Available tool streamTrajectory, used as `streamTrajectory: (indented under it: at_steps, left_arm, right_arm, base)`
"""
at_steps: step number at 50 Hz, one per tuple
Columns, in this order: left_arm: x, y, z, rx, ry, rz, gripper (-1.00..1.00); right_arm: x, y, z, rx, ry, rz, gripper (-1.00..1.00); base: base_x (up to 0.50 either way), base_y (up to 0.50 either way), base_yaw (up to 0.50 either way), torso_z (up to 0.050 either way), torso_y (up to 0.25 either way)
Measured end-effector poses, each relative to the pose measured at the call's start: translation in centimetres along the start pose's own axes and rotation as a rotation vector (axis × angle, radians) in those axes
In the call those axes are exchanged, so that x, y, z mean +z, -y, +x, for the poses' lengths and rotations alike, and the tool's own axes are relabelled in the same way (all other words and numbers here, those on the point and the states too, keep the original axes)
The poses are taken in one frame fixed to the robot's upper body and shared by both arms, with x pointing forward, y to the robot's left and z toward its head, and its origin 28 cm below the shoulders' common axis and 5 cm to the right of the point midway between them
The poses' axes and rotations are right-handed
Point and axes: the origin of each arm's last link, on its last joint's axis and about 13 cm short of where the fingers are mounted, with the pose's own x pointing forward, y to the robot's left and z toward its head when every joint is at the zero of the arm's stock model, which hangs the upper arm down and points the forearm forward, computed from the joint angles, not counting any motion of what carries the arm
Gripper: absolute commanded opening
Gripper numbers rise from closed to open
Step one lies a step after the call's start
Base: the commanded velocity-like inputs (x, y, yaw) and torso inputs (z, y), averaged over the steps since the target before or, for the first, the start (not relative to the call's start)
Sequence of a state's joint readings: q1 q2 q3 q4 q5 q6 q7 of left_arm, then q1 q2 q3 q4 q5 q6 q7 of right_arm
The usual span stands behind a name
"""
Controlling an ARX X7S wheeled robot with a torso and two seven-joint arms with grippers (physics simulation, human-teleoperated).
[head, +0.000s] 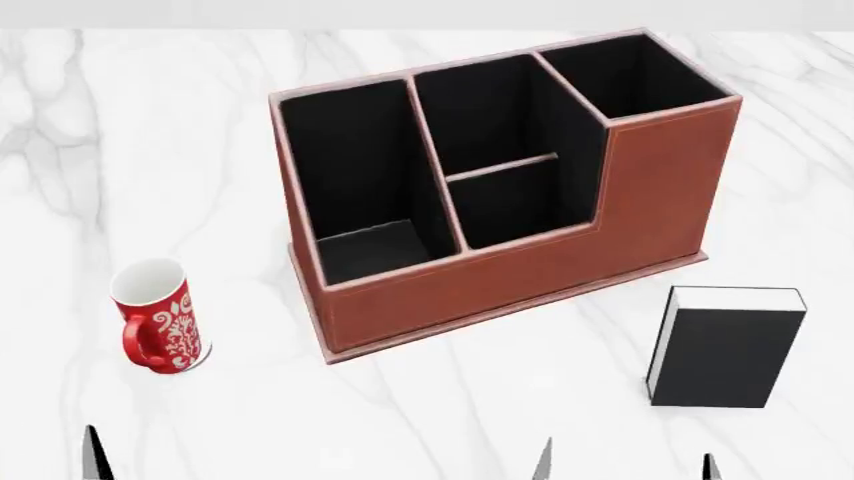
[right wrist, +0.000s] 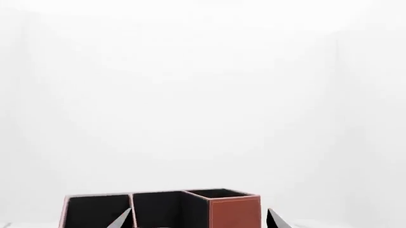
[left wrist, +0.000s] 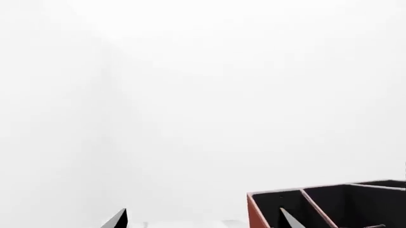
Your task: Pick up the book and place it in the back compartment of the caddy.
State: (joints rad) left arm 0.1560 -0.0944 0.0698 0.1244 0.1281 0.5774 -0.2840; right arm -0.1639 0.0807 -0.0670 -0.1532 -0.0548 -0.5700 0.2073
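Pre-grasp stage: book not yet approached, both grippers empty.

The book is seen standing upright on the marble table, w/ black cover facing the head camera and white page edge showing, just beside the caddy near its tall end, not touching it. The back compartment is empty, as are the other cells. The right gripper is held low at the head view's edge, fingers spread apart, nothing between them; the left gripper is likewise spread wide & empty, on the side where a red mug stands. Judged: step in hand is the reach. Next move calls for the right arm to be advanced over the book and jaws aligned across its narrower width before closing.
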Motion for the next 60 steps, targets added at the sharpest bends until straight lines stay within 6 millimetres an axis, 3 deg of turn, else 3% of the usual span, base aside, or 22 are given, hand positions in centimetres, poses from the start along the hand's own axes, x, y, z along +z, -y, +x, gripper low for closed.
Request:
streamTrajectory:
  at_steps: [18,60]
  left_arm:
    - [1.5,-0.1,-0.7,0.034,0.174,-0.003,1.0]
    - [1.7,-0.3,-0.7,0.046,0.205,-0.012,1.0]
  right_arm:
    - [1.6,0.1,-0.7,-0.036,0.158,-0.001,1.0]
    - [1.9,0.3,-0.8,-0.039,0.17,0.006,1.0]
  base:
    - [0.0,0.0,0.0,0.0,0.0]
    - [0.0,0.0,0.0,0.0,0.0]
